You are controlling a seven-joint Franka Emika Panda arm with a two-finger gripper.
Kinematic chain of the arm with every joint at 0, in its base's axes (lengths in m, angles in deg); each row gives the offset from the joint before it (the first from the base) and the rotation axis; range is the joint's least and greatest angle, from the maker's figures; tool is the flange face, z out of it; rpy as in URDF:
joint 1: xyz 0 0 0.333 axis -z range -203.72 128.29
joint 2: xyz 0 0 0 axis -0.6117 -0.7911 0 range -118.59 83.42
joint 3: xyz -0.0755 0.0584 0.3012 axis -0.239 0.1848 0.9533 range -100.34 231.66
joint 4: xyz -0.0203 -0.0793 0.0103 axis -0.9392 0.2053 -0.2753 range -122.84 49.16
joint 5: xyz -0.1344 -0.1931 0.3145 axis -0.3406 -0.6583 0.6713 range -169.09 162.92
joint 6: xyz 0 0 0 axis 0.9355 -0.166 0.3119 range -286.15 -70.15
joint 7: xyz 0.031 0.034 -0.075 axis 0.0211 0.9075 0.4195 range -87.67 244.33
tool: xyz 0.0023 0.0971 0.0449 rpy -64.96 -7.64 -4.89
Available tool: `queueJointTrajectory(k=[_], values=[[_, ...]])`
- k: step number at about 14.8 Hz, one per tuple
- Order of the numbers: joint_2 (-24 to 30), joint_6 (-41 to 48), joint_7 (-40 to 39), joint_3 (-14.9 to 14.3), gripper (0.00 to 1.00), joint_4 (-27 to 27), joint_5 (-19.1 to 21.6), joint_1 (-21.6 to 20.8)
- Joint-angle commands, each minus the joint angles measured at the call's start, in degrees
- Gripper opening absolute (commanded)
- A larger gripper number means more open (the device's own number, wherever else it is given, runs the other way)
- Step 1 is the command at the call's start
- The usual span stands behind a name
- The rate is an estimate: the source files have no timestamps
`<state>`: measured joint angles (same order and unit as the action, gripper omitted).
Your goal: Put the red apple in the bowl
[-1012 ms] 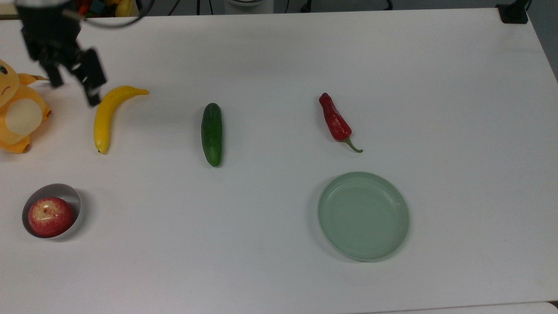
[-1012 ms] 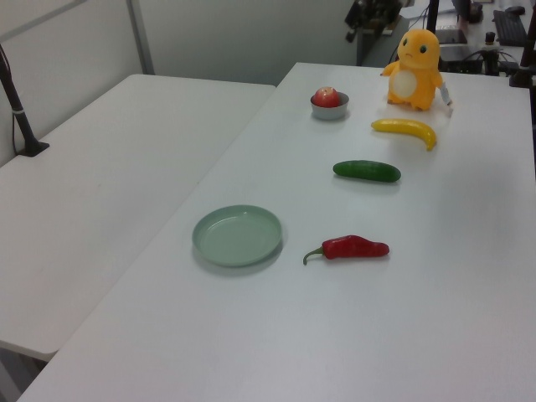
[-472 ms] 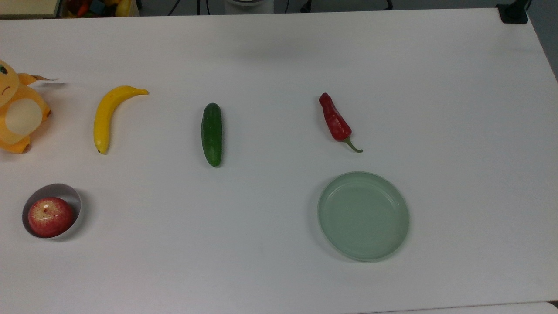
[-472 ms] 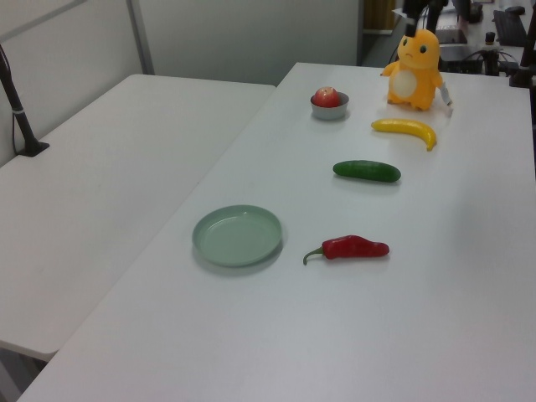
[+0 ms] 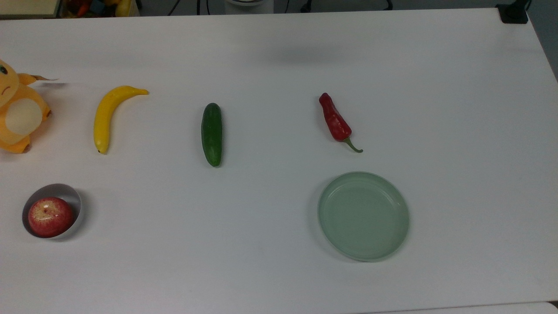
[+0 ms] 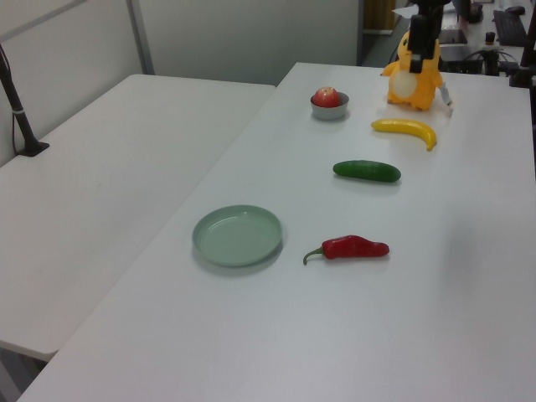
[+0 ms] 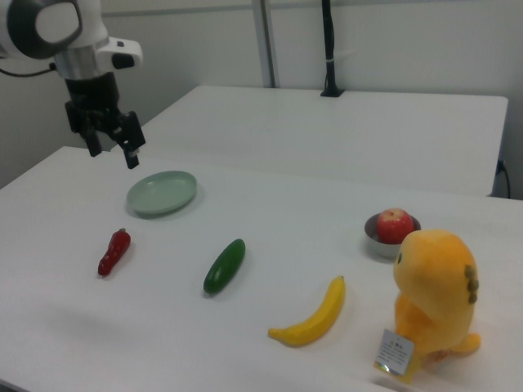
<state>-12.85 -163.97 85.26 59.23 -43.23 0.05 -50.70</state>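
Two fingers apart, hand (image 7: 113,151) empty.

1. The apple (image 5: 50,216) sat in the bowl (image 5: 74,197) at the top view's lower left
2. Along the top view, left to right: plush toy (image 5: 17,114), banana (image 5: 107,115), cucumber (image 5: 212,134), chili pepper (image 5: 335,120)
3. The plate (image 5: 363,216) lay below the chili pepper in the top view
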Motion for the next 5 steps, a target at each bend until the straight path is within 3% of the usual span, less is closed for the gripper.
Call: queueJointTrajectory(k=[1, 5], values=[[-2.1, -8.76, -6.39, -1.48, 1.0, -0.64, -1.03, -0.65], [-2.1, -8.87, -9.57, -1.75, 1.0, -0.29, -1.56, -0.11]])
